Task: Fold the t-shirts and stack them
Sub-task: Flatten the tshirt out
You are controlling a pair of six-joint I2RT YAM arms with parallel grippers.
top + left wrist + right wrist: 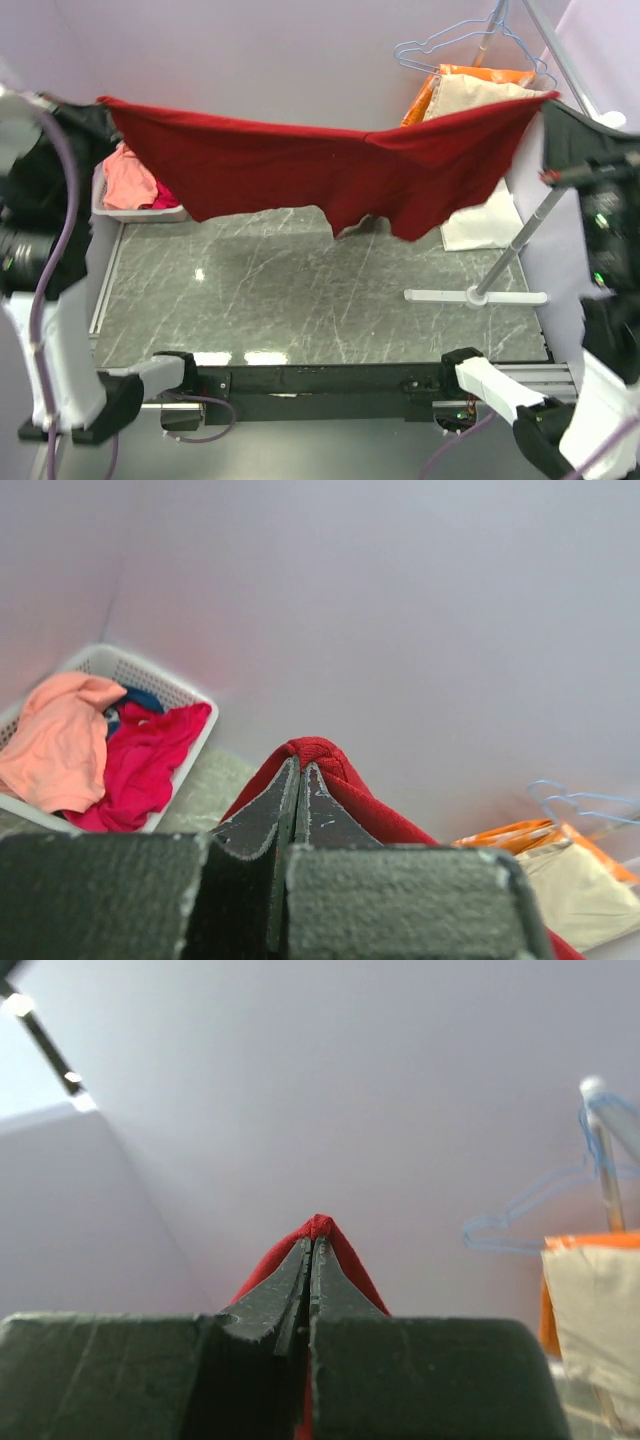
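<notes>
A dark red t-shirt (pixel 320 165) hangs spread wide above the marble table (pixel 300 300), held up by its two top corners. My left gripper (pixel 103 104) is shut on its left corner, and red cloth (pixel 318 752) bulges over the closed tips of my left gripper (pixel 302 768). At the other end, my right gripper (pixel 550 98) is shut on the right corner, with red fabric (pixel 320 1226) pinched at the tips of my right gripper (pixel 314 1242). A salmon-pink t-shirt (pixel 60 735), a magenta t-shirt (pixel 140 765) and a bit of a blue one (pixel 138 697) lie in a white basket (pixel 150 672).
The basket (pixel 110 212) stands at the table's back left. At the back right, orange and beige garments (pixel 470 90) are below empty wire hangers (pixel 450 40) on a stand with a white base (pixel 475 296). A white cloth (pixel 480 228) lies under them.
</notes>
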